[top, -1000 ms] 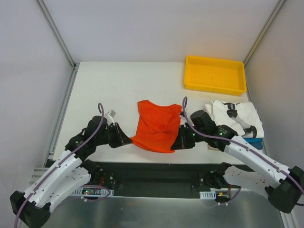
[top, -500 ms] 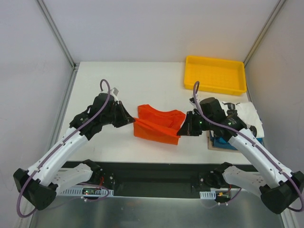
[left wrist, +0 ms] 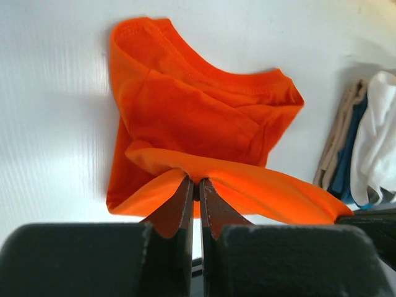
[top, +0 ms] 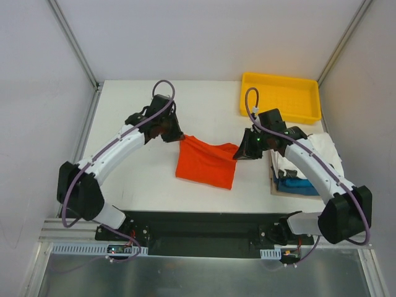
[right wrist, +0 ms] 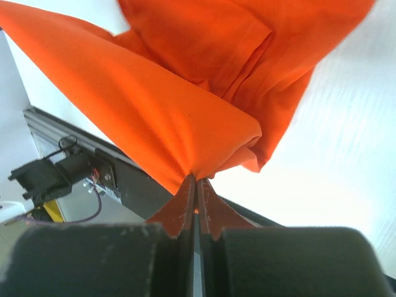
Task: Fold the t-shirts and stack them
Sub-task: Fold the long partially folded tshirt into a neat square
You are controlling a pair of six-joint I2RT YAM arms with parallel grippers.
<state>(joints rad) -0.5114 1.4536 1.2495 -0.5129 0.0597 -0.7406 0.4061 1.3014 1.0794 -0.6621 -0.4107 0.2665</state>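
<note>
Both arms are stretched out over the white table (top: 136,111), and between them is the bright orange-red cloth t-shirt (top: 204,166), roughly in the middle of the surface. The left gripper (top: 180,137) is clenched on the shirt's far left corner; in its wrist view the 2 dark fingers are pressed together with a pinch of orange cloth caught between their tips. The right gripper (top: 239,154) is clamped the same way on the far right corner, its fingers squeezed onto a gathered point of the fabric. The edge they share runs from one claw to the other, raised a little, while the near part of the shirt lies doubled on the table beneath it, creased and uneven.

To the right of the shirt, near the table's right edge, sits a pile of white and blue cloth t-shirts (top: 296,183), white on top, with the right arm's forearm crossing over it. Beyond that pile, at the far right corner, is a yellow rectangular plastic tray (top: 279,112), well apart from the orange shirt.
</note>
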